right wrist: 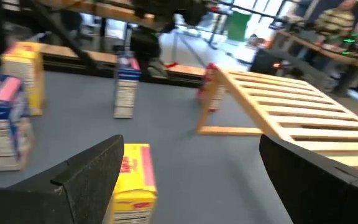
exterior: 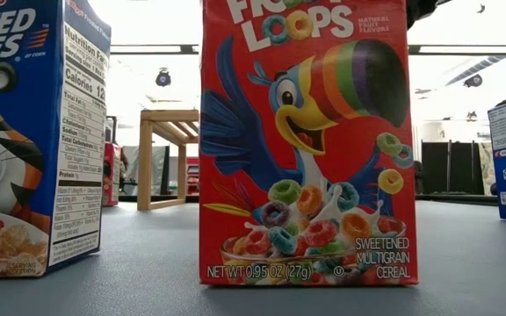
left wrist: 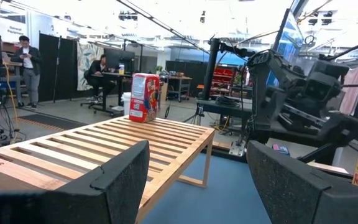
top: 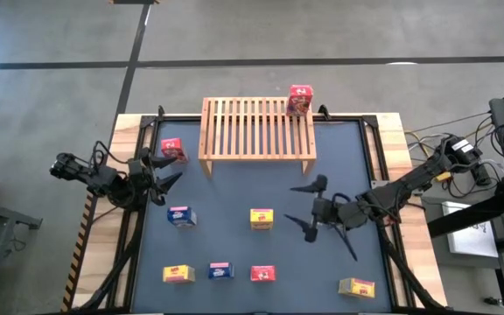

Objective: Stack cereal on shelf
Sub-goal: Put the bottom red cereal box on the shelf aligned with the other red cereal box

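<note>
A grey concrete floor surrounds the desk, whose dark mat is framed by a pale wooden border with black rails along both sides.

At the left edge, the left fingers are spread wide and hold nothing. A red box stands just beyond the fingers, beside the shelf's left leg, and a blue box lies near them on the other side, towards the front. The mat directly ahead of the fingers is bare up to the middle.

The shelf sits at the back centre, touching the rear rail. One red box stands upright on its right rear corner; the other slats are free.

In the middle, a yellow box stands just ahead of the right fingers, which are also splayed and hold nothing. Open mat lies between these fingers and the shelf.

Along the front edge are a yellow box, a blue box, a red box, and, further right, a yellow box.

Visible count: three red, three yellow, two blue.
</note>
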